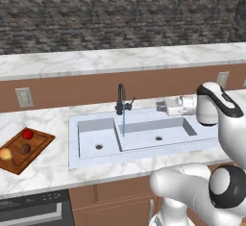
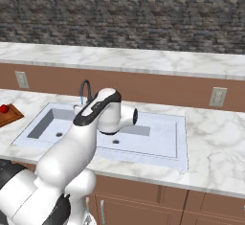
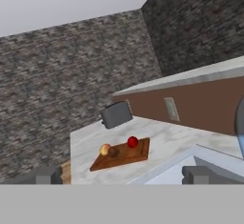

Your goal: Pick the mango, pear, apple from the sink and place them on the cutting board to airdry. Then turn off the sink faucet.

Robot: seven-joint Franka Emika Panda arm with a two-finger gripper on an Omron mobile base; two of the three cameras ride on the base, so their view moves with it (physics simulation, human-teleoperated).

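My two-finger gripper [image 3: 121, 174] is standing wide open and holding nothing; its two small dark fingertips [image 3: 198, 174] are rising well apart in the hand view. I am hanging it above the right end of the wide white rectangular double-basin sink [image 1: 144, 150], near the back rim, and pointing it sideways along the counter.

Nearest to me, both basins of the sink are lying bare of fruit. At the sink's back rim, between the two basins, the slim black faucet with the high curved gooseneck spout [image 1: 121, 99] is running: a thin blue stream of water [image 1: 124, 121] is falling from it into the sink.

Further along the white marble counter [image 1: 53, 165], on the far side of the sink from me, the flat rectangular reddish-brown wooden cutting board [image 1: 24, 149] is carrying all three fruits. The small round glossy red apple [image 1: 28, 134] is sitting at the board's back edge, the lumpy dark brown pear [image 1: 25, 149] is lying near its middle, and the oval yellow-orange mango [image 1: 6, 154] is resting at its outer end.

Beyond the board, a grey toaster [image 3: 116, 114] is standing on the counter against the stone wall.
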